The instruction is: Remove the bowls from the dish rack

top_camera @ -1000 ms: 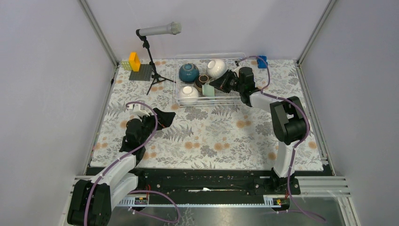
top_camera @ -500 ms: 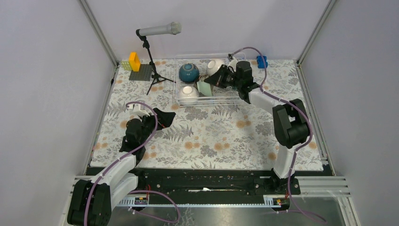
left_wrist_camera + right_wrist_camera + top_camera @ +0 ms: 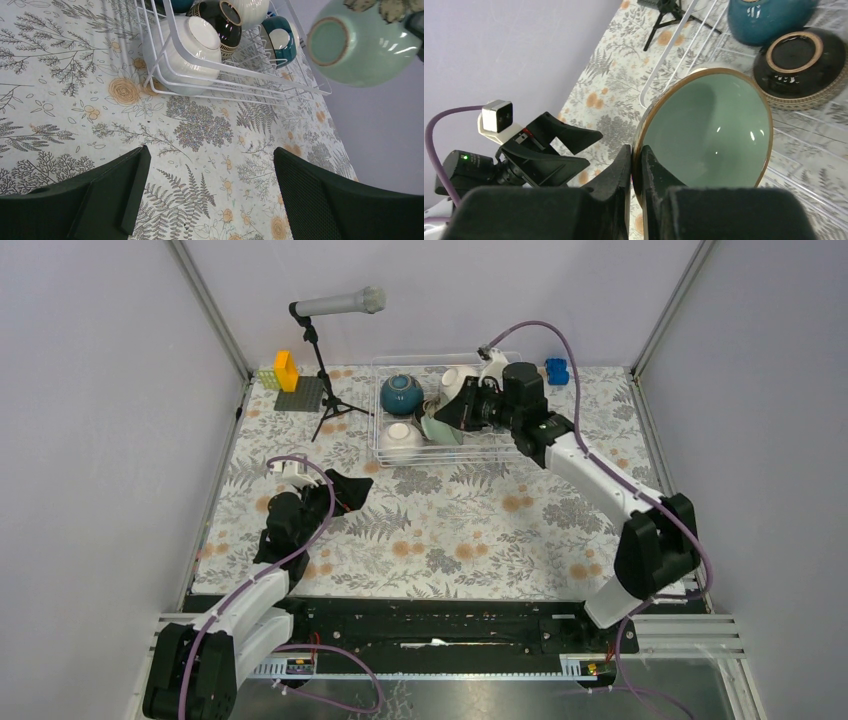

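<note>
**Right gripper** (image 3: pixel 636 165): clenched on the rim of the mint bowl (image 3: pixel 709 130), one finger inside the lip and one outside.

**Mint bowl:** hangs tilted from the fingers, apparently lifted off the wires and over the rack (image 3: pixel 669 50).
- Handling, as a judgement: glazed ceramic, so rigid, slick and chippable.
- It is weighty for a thin rim pinch and likely to swing about the pads. Carry it slowly and set it down foot first.

**Beyond the held bowl, in the rack:**
- The brown bowl (image 3: pixel 799 65) lies foot toward you.
- The teal bowl (image 3: pixel 769 17) is further out.
- The white bowl (image 3: pixel 187 50) is at the corner nearest the other arm.
- For each, the rim looks like your only hold.

**Left gripper** (image 3: pixel 210 152): jaws spread, empty, low over the cloth (image 3: pixel 75 100), just off the rack's front left corner.
</note>
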Controlling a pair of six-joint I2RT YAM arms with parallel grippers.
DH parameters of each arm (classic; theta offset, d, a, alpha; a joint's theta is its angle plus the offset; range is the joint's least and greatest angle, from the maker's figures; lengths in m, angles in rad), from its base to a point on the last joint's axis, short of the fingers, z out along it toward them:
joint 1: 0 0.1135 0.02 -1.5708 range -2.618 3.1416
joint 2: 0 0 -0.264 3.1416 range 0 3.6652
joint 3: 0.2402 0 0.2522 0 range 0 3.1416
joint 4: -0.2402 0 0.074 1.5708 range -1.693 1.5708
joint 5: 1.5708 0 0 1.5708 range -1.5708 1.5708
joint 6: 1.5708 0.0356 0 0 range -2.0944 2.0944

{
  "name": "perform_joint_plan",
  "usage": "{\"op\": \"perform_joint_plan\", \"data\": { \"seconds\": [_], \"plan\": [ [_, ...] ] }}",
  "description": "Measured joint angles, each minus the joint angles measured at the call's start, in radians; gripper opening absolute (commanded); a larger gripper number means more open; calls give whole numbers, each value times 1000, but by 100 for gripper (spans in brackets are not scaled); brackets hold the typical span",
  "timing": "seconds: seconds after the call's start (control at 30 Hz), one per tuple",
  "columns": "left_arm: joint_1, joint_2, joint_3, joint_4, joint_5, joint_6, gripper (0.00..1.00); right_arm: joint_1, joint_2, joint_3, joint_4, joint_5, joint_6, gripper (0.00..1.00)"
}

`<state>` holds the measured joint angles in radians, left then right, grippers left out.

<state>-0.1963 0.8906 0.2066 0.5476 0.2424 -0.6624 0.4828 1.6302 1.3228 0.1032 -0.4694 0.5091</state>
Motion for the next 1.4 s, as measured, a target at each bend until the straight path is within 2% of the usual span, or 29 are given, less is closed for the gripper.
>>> {"op": "perform_joint_plan", "data": {
  "seconds": [0.3, 0.53, 0.73, 0.9, 1.17, 1.4],
  "plan": [
    [0, -19, 0, -11, -2, 3, 99, 26, -258, -77, -235, 248, -148, 0],
    [0, -19, 0, -15, -2, 3, 99, 31, -401, -158, -473, 631, -234, 0],
    [0, -19, 0, -15, -3, 4, 99, 31, -438, -283, -528, 880, -249, 0],
    [0, -18, 0, -15, -10, 8, 99, 31, -389, -309, -563, 951, -226, 0],
    [0, 1, 0, -15, -11, 7, 99, 31, -245, -309, -570, 950, -198, 0],
    [0, 8, 0, -14, -11, 7, 99, 31, -187, -308, -582, 946, -212, 0]
  ]
}}
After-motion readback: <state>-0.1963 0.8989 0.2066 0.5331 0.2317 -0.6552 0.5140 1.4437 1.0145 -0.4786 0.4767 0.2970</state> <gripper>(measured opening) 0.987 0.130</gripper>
